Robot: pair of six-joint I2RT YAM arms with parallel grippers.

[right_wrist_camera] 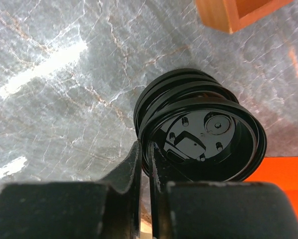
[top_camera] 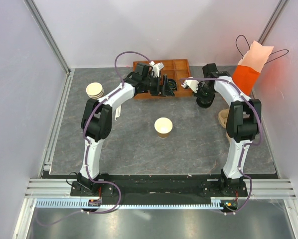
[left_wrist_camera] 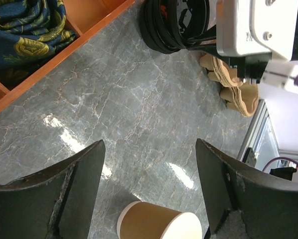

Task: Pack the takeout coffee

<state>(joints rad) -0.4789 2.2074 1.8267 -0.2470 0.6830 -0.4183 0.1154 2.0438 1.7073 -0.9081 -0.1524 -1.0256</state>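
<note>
A: How is the scene lit?
B: Bright, even light is given from above; soft shadows are cast under the 2 arms. White glare streaks are seen on the tabletop (left_wrist_camera: 139,89) between the left fingers (left_wrist_camera: 54,199).
A: And focus?
B: The right fingers (right_wrist_camera: 131,169) are blurred and dark; the black lids (right_wrist_camera: 204,134) just beyond them are rendered sharp.

No legible text, label, brand, number or sign appears in any of the three views. Raised marks inside the black round plastic lid (right_wrist_camera: 204,142) cannot be read as characters.
</note>
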